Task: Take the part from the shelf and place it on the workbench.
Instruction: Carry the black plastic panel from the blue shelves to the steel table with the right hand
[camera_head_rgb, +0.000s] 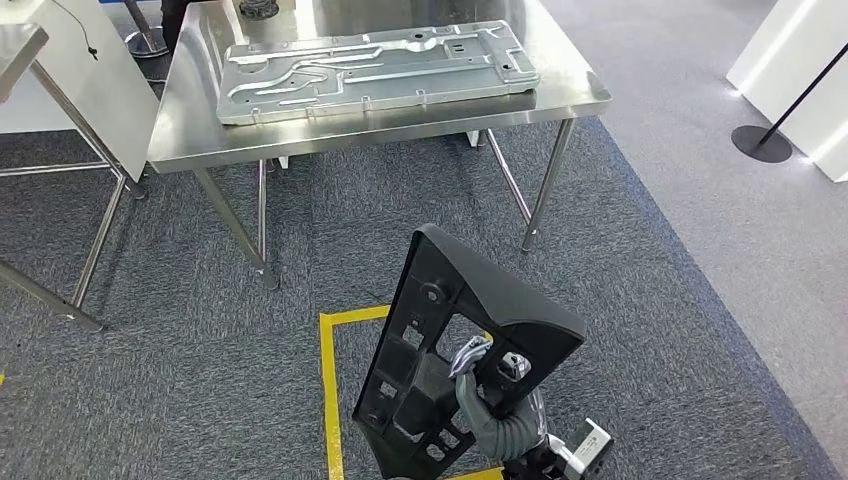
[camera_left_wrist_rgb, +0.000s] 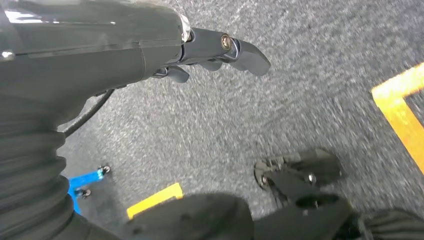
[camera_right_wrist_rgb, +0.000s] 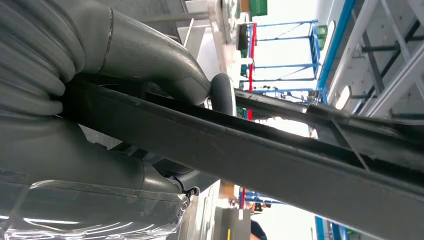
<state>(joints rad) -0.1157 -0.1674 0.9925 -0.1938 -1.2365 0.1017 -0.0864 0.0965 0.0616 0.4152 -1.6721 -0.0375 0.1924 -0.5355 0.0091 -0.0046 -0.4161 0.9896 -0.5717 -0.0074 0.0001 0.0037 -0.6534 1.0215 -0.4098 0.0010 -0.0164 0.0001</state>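
A large black plastic part (camera_head_rgb: 440, 330) with several cut-outs stands tilted over the carpet, low in the head view. My right hand (camera_head_rgb: 487, 405) grips it from behind near its lower end. Up close, the right hand's thumb and fingers (camera_right_wrist_rgb: 125, 45) clamp the part's dark edge (camera_right_wrist_rgb: 280, 160). The steel workbench (camera_head_rgb: 190, 110) stands ahead, apart from the part, and carries a big silver stamped metal plate (camera_head_rgb: 375, 68). My left hand (camera_left_wrist_rgb: 210, 50) hangs over the grey floor with its fingers loosely extended and nothing in it.
A yellow taped outline (camera_head_rgb: 328, 390) marks the carpet below the part. A second steel table (camera_head_rgb: 20, 45) stands at the far left. A black stanchion base (camera_head_rgb: 760, 143) and white panels are at the right. Grey carpet lies between me and the workbench.
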